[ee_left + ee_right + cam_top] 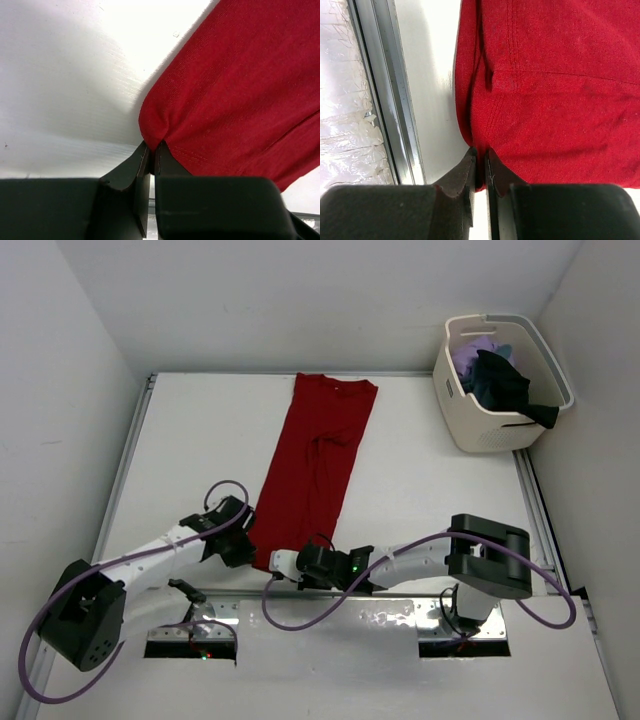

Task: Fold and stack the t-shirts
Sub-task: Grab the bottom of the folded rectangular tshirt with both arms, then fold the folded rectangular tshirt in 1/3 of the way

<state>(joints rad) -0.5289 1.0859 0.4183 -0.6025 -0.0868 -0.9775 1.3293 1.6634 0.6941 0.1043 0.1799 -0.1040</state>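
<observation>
1. Cream perforated basket (pixel 500 430): stands on the bench (pixel 200 440) at the far right corner, well apart from both tools and beyond the right one. Upright, open top.
2. Contents of the basket: a lavender t-shirt (pixel 472 348), bunched against the far left wall, and a heap of dark cloth (pixel 505 385) filling the middle, with one end draped over the near right rim. Whether the dark heap is one garment or two cannot be told.
3. Red t-shirt (pixel 318 465): lies flat on the bench as a long narrow strip, running from the two tools at its near end away to the far edge of the bench. The neckline is at the far end. Some creases cross the middle.
4. Left tool (pixel 245 535): at the near left corner of the red strip. In the left wrist view the fingers (pixel 142 165) are pressed together, and a small peak of the red t-shirt (pixel 240 90) is pinched at their tips (pixel 152 146). White bench lies to the left of the tool.
5. Right tool (pixel 275 562): at the near edge of the strip, just beside the left tool. In the right wrist view the fingers (pixel 465 172) stand nearly together (pixel 480 152), closing on a fold of the red t-shirt (pixel 555 90) edge.
6. Metal rail (pixel 395 100): runs along the bench edge to the left of the right tool.
</observation>
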